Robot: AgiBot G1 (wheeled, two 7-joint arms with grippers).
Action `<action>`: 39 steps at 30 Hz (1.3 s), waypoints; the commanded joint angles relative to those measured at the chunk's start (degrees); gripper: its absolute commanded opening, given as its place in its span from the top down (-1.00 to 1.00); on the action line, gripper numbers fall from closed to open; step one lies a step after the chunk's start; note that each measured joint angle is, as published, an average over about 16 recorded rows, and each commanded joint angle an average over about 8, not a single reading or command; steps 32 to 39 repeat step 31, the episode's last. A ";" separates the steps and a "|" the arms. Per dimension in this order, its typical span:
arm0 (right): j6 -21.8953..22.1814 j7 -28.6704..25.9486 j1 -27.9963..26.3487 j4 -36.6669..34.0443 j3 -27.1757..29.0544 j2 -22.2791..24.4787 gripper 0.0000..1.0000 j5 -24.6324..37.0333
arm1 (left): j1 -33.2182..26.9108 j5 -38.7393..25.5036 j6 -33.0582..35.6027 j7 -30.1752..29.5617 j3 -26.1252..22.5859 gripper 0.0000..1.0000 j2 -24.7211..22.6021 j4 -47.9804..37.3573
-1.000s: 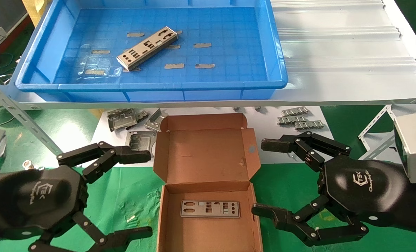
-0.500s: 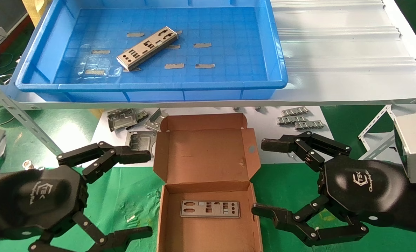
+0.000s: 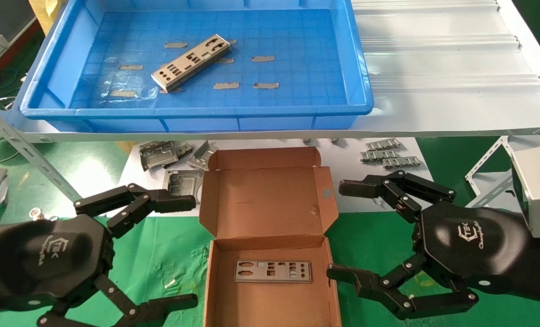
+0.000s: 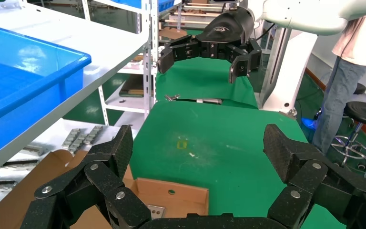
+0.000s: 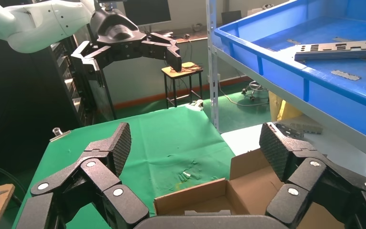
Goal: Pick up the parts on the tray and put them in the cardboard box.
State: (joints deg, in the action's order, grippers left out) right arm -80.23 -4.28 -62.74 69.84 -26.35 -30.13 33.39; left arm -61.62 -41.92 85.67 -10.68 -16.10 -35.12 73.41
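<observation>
One silver-grey punched plate (image 3: 191, 62) lies at a slant on the floor of the blue tray (image 3: 197, 111); it also shows in the right wrist view (image 5: 340, 49). A second plate (image 3: 272, 271) lies flat in the open cardboard box (image 3: 270, 200), on the green cloth below the shelf. My left gripper (image 3: 186, 252) hangs open and empty left of the box. My right gripper (image 3: 340, 230) hangs open and empty right of the box. Each wrist view shows its own open fingers (image 4: 116, 150) (image 5: 119, 143) and the other gripper farther off.
The tray sits on a white metal shelf (image 3: 452, 77). Squarish grey stamped pieces (image 3: 161, 154) lie on white paper behind the box at the left, small ridged strips (image 3: 388, 154) at the right. A person (image 4: 348, 86) stands beyond the table in the left wrist view.
</observation>
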 commanded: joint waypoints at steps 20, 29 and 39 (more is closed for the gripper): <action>0.00 0.00 0.00 0.00 0.00 0.00 -1.00 0.00 | 0.00 0.00 0.00 0.00 0.00 -1.00 0.00 0.00; 0.00 0.00 0.00 0.00 0.00 0.00 -1.00 0.00 | 0.00 0.00 0.00 0.00 0.00 -1.00 0.00 0.00; 0.00 0.00 0.00 0.00 0.00 0.00 -1.00 0.00 | 0.00 0.00 0.00 0.00 0.00 -1.00 0.00 0.00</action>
